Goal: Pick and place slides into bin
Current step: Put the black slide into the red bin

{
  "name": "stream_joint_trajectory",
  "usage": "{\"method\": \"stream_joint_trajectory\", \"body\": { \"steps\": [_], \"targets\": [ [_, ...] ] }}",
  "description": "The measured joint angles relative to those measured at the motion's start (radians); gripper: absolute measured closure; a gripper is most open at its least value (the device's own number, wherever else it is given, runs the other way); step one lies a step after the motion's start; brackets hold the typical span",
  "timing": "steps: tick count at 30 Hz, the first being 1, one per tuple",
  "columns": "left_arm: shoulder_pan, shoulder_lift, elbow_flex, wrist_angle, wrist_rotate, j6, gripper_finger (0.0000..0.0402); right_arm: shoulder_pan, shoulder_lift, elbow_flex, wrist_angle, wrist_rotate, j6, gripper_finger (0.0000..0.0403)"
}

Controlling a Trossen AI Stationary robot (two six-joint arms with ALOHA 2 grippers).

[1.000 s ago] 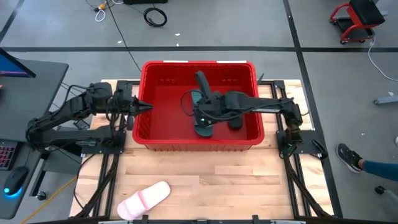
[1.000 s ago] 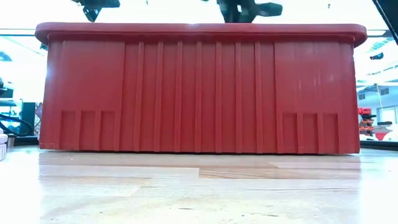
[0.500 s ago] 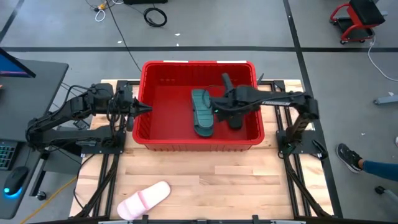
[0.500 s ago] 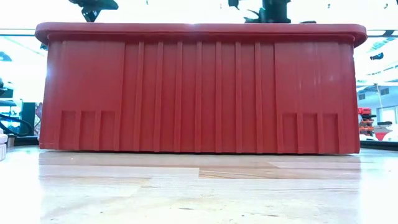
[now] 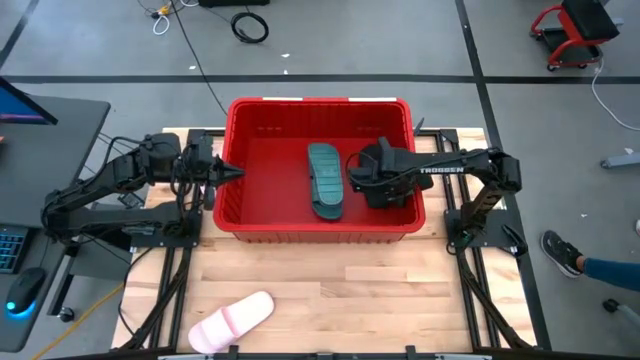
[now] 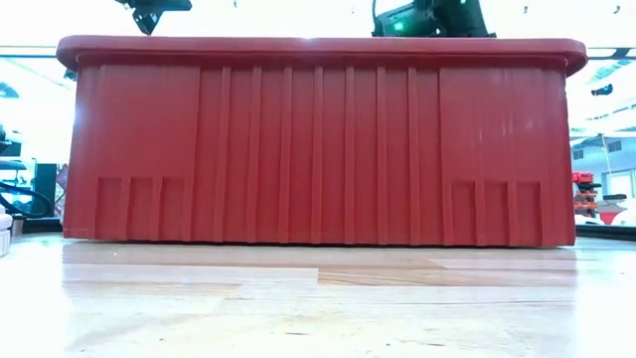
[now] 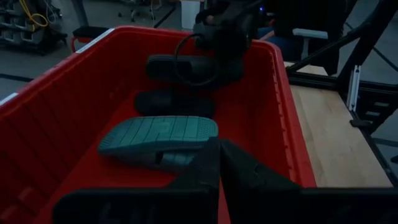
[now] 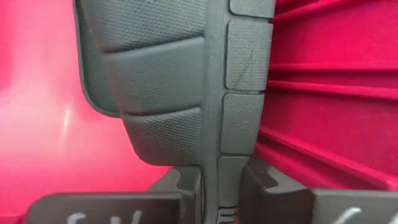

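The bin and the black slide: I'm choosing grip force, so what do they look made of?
The bin: rigid moulded plastic by its look, red, slightly glossy, with ribbed walls. The black slide, clamped in the right pincer: probably matte rubber or foam, with a fine pebbled texture and moulded tread blocks.

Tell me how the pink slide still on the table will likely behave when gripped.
The pink slide looks thick and rubbery, so probably light and a bit bendy. Lying flat on the table, it seems unlikely to roll. Its wide strap may squash under the fingers.
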Motion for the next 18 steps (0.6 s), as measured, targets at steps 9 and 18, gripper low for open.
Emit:
{"method": "stream_joint_trajectory", "body": {
  "steps": [9,18],
  "targets": [
    [0.000,0.000,0.000,0.006,0.000,-0.037,0.0383,-0.054,0.069,-0.001,0.000,0.005,-0.072,0.0343],
    [-0.001,0.000,0.000,0.006,0.000,-0.054,0.0391,-0.073,0.086,-0.002,0.055,0.087,-0.104,0.0295]
  ]
}}
